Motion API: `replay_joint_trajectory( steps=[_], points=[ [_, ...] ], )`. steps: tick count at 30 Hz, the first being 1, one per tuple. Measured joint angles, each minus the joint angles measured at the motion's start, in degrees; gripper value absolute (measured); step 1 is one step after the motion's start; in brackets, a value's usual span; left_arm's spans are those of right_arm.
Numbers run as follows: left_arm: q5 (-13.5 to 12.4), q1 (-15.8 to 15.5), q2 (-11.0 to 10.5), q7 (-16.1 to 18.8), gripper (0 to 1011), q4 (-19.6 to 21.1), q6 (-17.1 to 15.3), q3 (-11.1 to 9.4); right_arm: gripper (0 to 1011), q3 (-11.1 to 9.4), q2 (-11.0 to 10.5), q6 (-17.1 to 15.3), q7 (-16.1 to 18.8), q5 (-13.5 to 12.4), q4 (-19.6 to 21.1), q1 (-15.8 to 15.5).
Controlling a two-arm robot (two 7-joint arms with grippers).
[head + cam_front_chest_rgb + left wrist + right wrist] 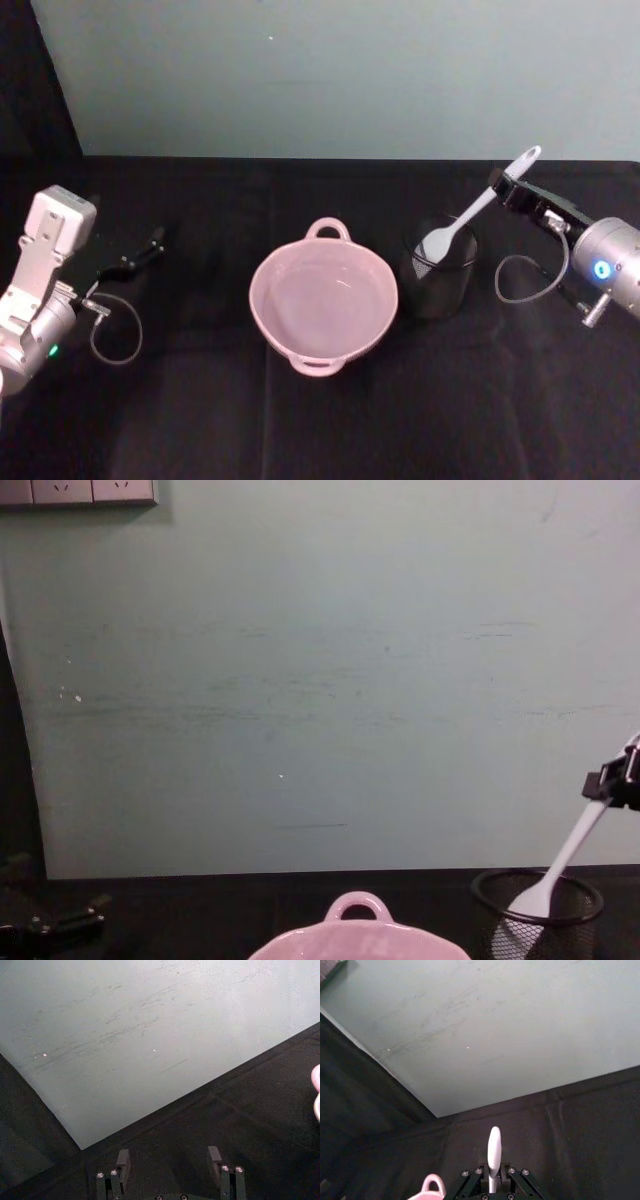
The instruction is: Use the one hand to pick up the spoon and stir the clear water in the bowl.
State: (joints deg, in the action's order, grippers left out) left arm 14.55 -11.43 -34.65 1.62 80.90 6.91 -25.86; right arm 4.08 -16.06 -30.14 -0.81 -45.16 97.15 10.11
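Note:
The pale pink bowl point(323, 300) sits at the table's middle, with clear water in it. To its right, the white spoon point(480, 205) leans tilted, its scoop end inside the black mesh cup point(438, 270). My right gripper point(503, 187) is shut on the spoon's upper handle, above and to the right of the cup. In the right wrist view the spoon handle point(494, 1150) sticks out between the fingers point(472, 1176). The chest view shows the spoon point(565, 855) slanting from the cup point(540, 910) up to the right gripper point(615, 780). My left gripper point(150, 248) rests open at the far left.
A black cloth point(200, 400) covers the table, and a pale green wall point(340, 70) stands close behind it. Cables loop beside both wrists. The bowl's loop handle point(432, 1184) shows in the right wrist view, and the bowl's rim point(316, 1092) edges into the left wrist view.

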Motion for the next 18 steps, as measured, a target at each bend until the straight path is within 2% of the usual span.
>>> replay_joint_trajectory(
  steps=[8, 18],
  points=[
    [0.0, 0.0, 0.0, 0.0, 1011, 0.0, 0.0, 0.0, 127, 0.3, -0.1, 0.3, -0.3, -1.9, -1.1, -0.4],
    [0.0, 0.0, 0.0, 0.0, 1012, 0.0, 0.0, 0.0, 127, 1.4, -0.9, 0.5, -0.8, -3.0, -2.1, -0.5]
  ],
)
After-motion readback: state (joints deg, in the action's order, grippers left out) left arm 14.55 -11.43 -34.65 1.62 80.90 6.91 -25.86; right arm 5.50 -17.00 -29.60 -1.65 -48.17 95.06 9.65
